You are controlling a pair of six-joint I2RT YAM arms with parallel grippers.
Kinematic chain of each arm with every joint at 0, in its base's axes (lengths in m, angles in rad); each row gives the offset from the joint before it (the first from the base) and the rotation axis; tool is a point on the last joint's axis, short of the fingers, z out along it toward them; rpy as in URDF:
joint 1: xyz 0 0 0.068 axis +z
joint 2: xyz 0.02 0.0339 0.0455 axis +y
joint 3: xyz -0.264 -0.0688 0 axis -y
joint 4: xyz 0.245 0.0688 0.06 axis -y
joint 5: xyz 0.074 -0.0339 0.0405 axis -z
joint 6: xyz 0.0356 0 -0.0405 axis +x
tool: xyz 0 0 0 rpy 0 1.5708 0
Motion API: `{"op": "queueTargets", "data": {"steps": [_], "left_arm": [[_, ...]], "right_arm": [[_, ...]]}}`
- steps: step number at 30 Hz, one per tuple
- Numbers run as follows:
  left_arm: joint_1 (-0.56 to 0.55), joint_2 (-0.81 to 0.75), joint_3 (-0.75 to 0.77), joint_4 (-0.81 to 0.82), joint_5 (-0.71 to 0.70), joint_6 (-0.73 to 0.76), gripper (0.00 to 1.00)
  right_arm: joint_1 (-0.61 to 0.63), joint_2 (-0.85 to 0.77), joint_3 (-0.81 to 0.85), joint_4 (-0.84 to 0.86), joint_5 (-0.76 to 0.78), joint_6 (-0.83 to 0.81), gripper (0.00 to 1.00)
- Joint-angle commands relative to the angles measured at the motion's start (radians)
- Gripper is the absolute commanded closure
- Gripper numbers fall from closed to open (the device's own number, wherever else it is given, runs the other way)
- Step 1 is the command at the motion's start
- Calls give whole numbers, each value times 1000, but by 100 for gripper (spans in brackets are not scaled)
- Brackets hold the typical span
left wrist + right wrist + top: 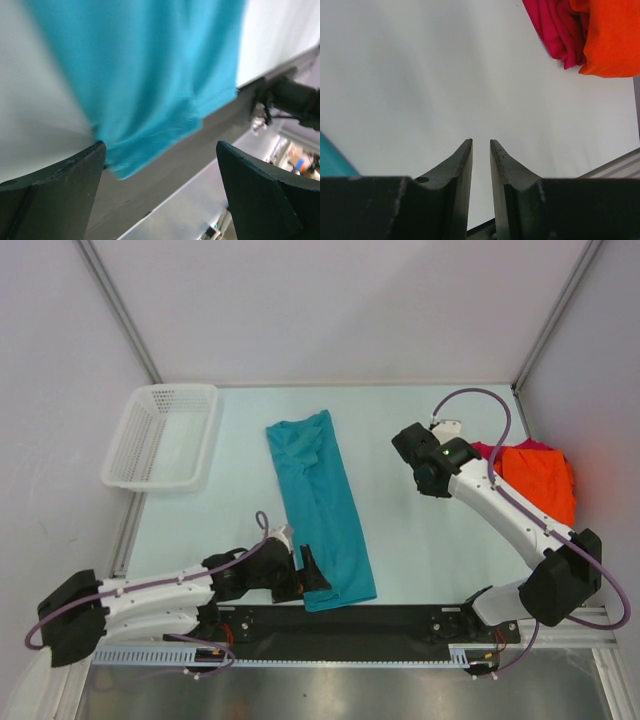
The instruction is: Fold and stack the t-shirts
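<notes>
Teal-blue t-shirt (320, 510) is laid as a long strip, hem framed by wide-spread left gripper (308, 575); right gripper (481, 143) narrowed, empty.

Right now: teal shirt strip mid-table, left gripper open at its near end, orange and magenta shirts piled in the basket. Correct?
No: top view shows the orange shirt and magenta shirt piled on the table, far right; the basket sits left.
</notes>
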Motion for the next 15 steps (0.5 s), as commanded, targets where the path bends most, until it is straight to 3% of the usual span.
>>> {"op": "queueTargets", "data": {"steps": [1, 4, 10, 15], "left_arm": [[70, -130, -56, -384, -57, 39, 0], [101, -181, -34, -423, -74, 76, 0], [104, -102, 86, -471, -129, 128, 1], [136, -172, 117, -540, -147, 139, 0]], "right_arm": [[2, 7, 12, 42, 6, -15, 74], [13, 37, 15, 89, -24, -32, 74], [61, 231, 141, 160, -57, -89, 73], [68, 500, 444, 169, -145, -159, 73]]}}
